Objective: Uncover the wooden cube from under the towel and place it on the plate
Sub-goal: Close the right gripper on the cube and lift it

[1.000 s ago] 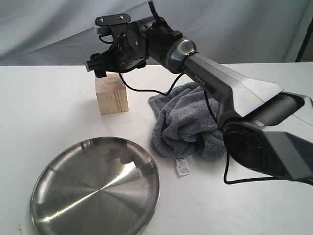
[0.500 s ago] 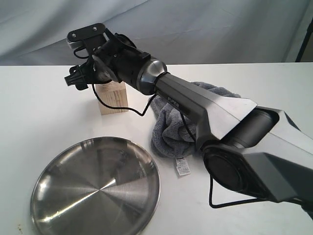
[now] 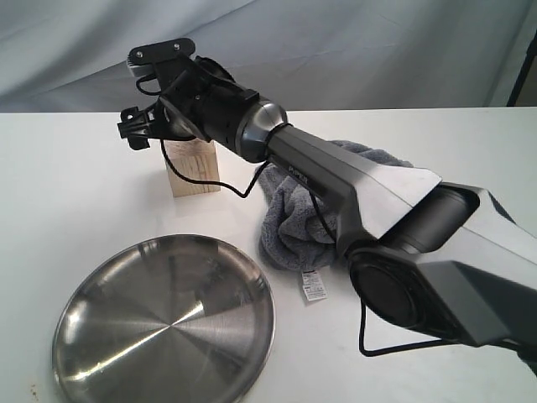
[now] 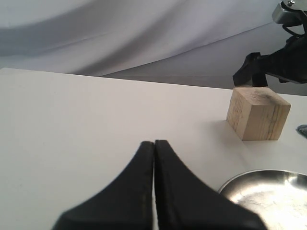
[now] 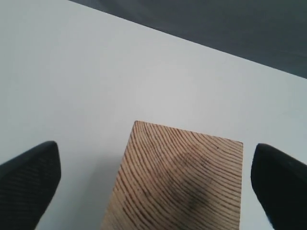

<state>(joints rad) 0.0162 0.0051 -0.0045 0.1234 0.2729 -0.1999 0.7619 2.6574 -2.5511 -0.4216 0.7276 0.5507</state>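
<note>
I see the cube on the table beside the towel, off the plate, right under my right gripper, whose fingers are spread wide and clear of it, while my left gripper sits pinched together, empty, and the tag is too small to read.

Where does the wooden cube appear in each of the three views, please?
Exterior view: wooden cube left of centre, above the plate in frame.
Left wrist view: right of frame, at mid-height.
Right wrist view: lower centre of frame, between the fingers.
Shared landmark: the open right gripper over the cube.
</note>
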